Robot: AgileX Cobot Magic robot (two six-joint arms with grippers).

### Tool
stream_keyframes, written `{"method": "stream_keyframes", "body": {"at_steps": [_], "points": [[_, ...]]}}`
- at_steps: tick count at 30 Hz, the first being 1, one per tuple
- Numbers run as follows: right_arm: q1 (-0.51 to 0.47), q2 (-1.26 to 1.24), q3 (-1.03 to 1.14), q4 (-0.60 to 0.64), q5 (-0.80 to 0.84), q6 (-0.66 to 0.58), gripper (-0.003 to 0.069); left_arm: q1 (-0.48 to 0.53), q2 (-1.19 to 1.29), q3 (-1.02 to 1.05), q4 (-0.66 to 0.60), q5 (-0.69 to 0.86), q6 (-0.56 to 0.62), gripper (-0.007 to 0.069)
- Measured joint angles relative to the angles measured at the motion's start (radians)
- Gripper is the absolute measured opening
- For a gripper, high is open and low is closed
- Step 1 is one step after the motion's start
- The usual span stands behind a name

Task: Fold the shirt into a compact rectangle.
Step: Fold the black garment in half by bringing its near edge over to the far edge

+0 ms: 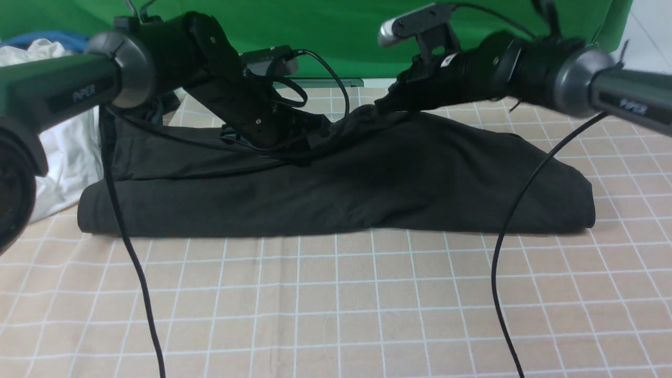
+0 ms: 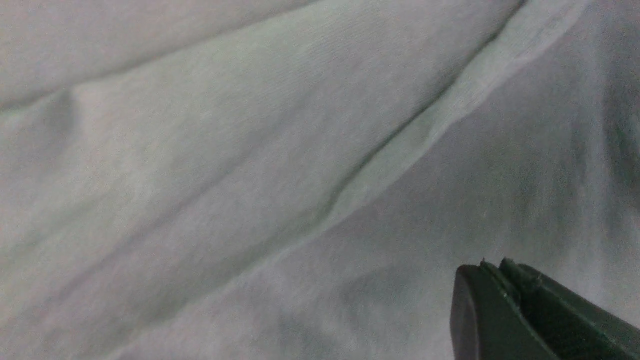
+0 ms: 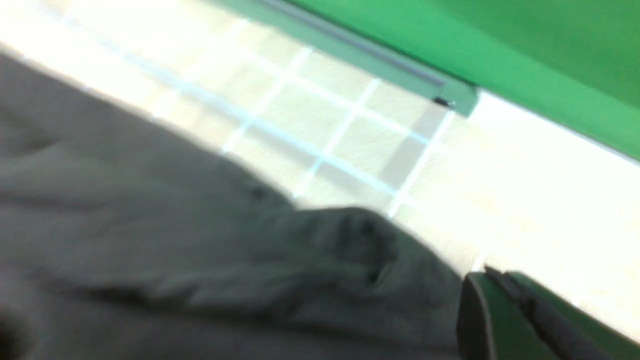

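Left jaws closed with no cloth visibly between them, right jaws closed and seemingly pinching the raised twelve-o'clock peak of the shirt (image 1: 367,189), which lies nine-to-three across the counter (image 1: 336,304): so thin, one-sided a pinch may slip, dropping the fold crooked.

Black shirt (image 1: 336,189), beige table cover (image 1: 336,315) with white grid, green backdrop (image 1: 336,31), white garment (image 1: 73,152)

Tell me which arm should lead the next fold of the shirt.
Right, probably. The shirt rises to a peak at the shut right gripper, as if pinched there; the left gripper, also shut, hovers above the table.
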Motion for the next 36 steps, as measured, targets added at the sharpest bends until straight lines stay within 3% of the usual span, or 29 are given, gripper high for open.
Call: {"method": "stream_keyframes", "body": {"at_steps": [10,18,21,28,32,36], "points": [[-0.016,-0.178,-0.007,-0.017,0.228,-0.003,0.0038,-0.006,0.102,-0.012,-0.093,-0.152,0.104,0.0018],[-0.016,-0.2,-0.007,-0.028,0.337,0.006,0.0038,0.038,0.126,-0.103,0.09,-0.343,0.052,0.0018],[-0.016,-0.2,-0.007,-0.04,0.421,0.009,0.0038,0.092,0.12,-0.211,0.127,-0.25,-0.001,0.0018],[-0.017,-0.2,-0.007,-0.136,0.555,0.087,0.0038,0.188,0.007,-0.336,0.105,0.212,0.006,0.0018],[-0.017,-0.2,-0.007,-0.148,0.583,0.117,0.0038,0.201,-0.043,-0.269,0.091,0.313,0.059,0.0018],[-0.017,-0.2,-0.007,-0.15,0.586,0.128,0.0038,0.197,-0.018,-0.177,0.077,0.294,0.075,0.0018]]}}
